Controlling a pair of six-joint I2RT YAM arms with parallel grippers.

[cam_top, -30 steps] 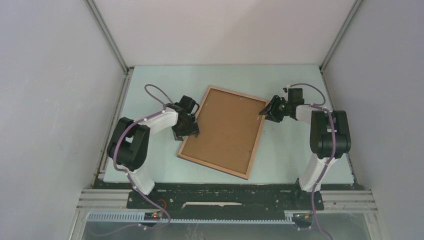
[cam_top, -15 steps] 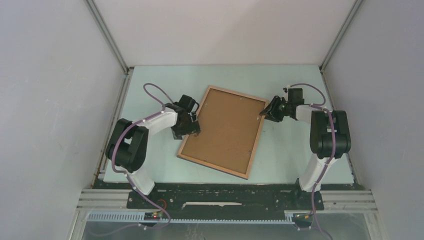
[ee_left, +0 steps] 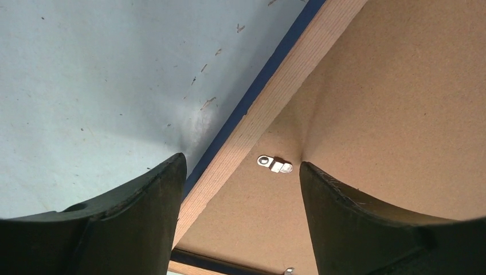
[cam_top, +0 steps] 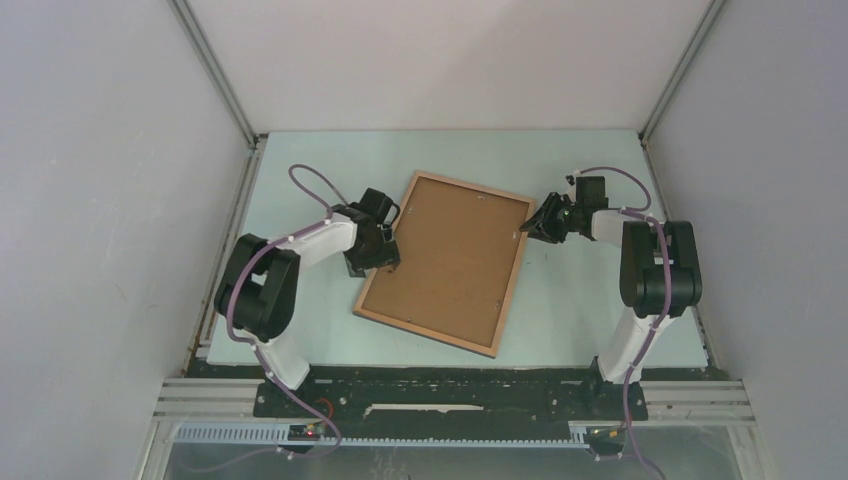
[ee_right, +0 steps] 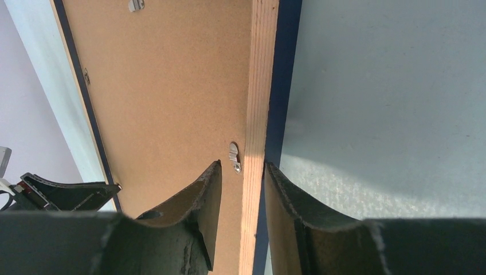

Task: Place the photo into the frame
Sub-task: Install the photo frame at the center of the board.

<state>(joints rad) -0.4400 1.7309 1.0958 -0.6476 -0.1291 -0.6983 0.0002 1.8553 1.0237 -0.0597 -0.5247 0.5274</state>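
Note:
The frame (cam_top: 427,333) lies face down in the middle of the table, wood-brown side up, with the plain brown backing board (cam_top: 450,258) inside it. The photo is hidden. My left gripper (cam_top: 385,262) is open over the frame's left rail (ee_left: 286,74), one finger over the table and one over the board (ee_left: 390,103), near a metal clip (ee_left: 274,165). My right gripper (cam_top: 530,228) straddles the right rail (ee_right: 261,69) with its jaws narrowly open. Its outer finger is against the navy edge and its inner finger is just off the rail, beside a clip (ee_right: 234,156).
The pale green table (cam_top: 590,300) is walled in by white panels on three sides. The arm bases stand at the near edge. Bare table surface lies left (ee_left: 86,86) and right (ee_right: 390,86) of the frame.
My right gripper has stayed in place on the right rail. The left gripper has barely moved. The frame lies where it was.

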